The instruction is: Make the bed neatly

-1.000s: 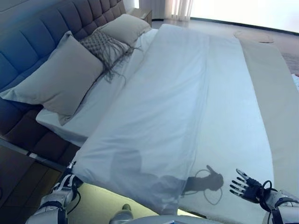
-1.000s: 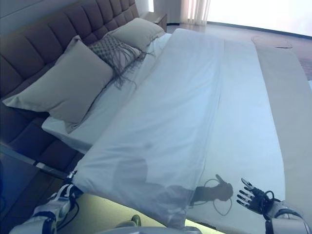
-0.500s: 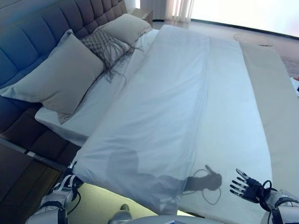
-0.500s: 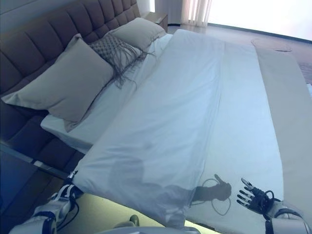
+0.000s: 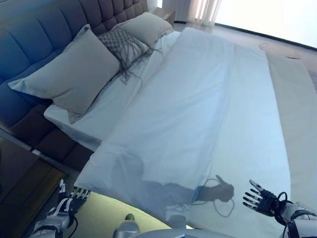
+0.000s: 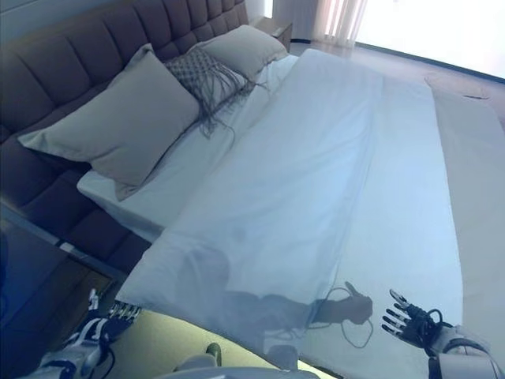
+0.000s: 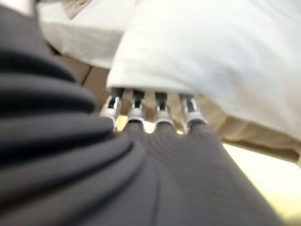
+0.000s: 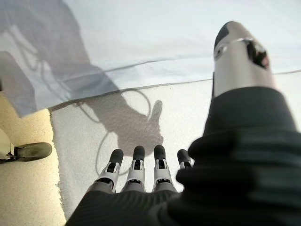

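You see two silver-grey arms. The right hand [image 5: 261, 201] and the left hand [image 5: 69, 200] each carry silver fingers [image 8: 136, 168] with dark tips. A dark ribbed cover [image 8: 235, 155] wraps each wrist and hand back.

Left hand [image 7: 155, 125] under its dark ribbed cover, fingers [image 7: 135, 110] straight in a row, tips just below the hanging edge of the white duvet [image 7: 211, 56], beige bed side [image 7: 244, 132] behind
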